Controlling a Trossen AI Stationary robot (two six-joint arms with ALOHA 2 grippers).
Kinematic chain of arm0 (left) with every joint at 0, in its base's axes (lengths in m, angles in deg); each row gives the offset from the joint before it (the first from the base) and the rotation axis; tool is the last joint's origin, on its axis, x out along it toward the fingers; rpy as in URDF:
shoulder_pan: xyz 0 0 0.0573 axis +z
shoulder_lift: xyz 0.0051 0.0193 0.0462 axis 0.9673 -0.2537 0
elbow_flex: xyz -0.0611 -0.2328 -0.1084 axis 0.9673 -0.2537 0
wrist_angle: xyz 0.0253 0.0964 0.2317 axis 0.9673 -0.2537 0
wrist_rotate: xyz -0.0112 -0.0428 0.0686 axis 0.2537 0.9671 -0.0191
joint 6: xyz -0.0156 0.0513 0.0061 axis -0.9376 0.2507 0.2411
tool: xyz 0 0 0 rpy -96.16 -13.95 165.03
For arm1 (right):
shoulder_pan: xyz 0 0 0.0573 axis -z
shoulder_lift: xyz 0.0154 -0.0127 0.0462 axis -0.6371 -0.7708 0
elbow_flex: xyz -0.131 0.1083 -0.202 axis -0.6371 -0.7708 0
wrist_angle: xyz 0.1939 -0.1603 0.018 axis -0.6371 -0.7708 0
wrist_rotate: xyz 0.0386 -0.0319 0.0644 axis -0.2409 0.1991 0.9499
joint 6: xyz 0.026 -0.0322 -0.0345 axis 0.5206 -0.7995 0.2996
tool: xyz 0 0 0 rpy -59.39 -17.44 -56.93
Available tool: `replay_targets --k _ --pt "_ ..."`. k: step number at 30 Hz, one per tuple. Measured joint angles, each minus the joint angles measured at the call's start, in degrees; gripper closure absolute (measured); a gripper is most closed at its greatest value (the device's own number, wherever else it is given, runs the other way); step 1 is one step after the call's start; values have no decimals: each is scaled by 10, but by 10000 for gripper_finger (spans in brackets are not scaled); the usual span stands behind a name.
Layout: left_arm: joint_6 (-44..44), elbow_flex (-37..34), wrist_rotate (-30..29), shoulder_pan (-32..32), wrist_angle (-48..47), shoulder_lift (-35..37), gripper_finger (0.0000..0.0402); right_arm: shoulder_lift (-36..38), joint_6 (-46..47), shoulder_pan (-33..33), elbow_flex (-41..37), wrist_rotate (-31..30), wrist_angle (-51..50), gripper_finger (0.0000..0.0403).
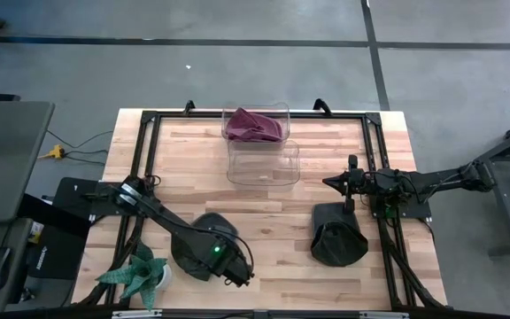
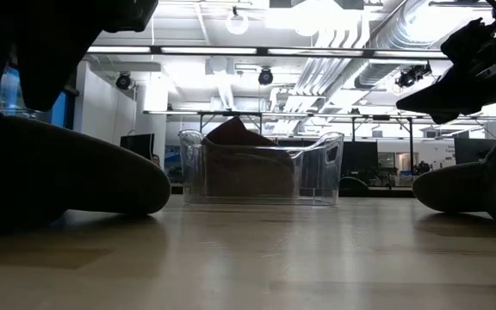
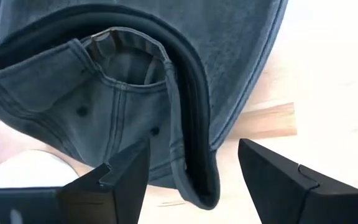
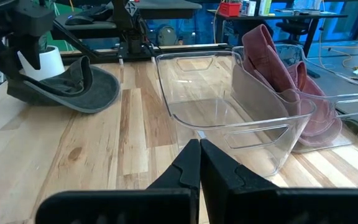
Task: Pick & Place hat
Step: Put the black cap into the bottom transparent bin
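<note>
**My left gripper spread over the grey hat**

My left gripper (image 3: 194,171) hangs at about 7 o'clock on the desk (image 1: 264,221), fingers (image 3: 120,177) spread wide, one either side of the grey hat's (image 3: 135,99) folded edge; I cannot tell whether they touch it. That hat lies crown-side open toward my wrist camera, just beside the potted plant (image 1: 138,276). My right gripper (image 4: 199,163) sits at 3 o'clock with its fingers pressed together, holding nothing, pointing at the clear bins (image 1: 262,152) at 12 o'clock. A maroon hat (image 1: 253,125) lies in the far bin. A black hat (image 1: 337,234) rests at 5 o'clock, its long axis running 12 to 6.
</note>
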Motion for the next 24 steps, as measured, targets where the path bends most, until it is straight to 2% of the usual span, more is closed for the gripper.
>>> replay_targets --k 10,17,24 --pt "-22 0 -6 -6 17 0 168 0 0 0 0 0 0 402" --pt "-21 0 17 -8 36 -42 168 0 0 0 0 0 0 402" --pt "-22 0 -6 -4 21 -45 168 0 0 0 0 0 0 402"
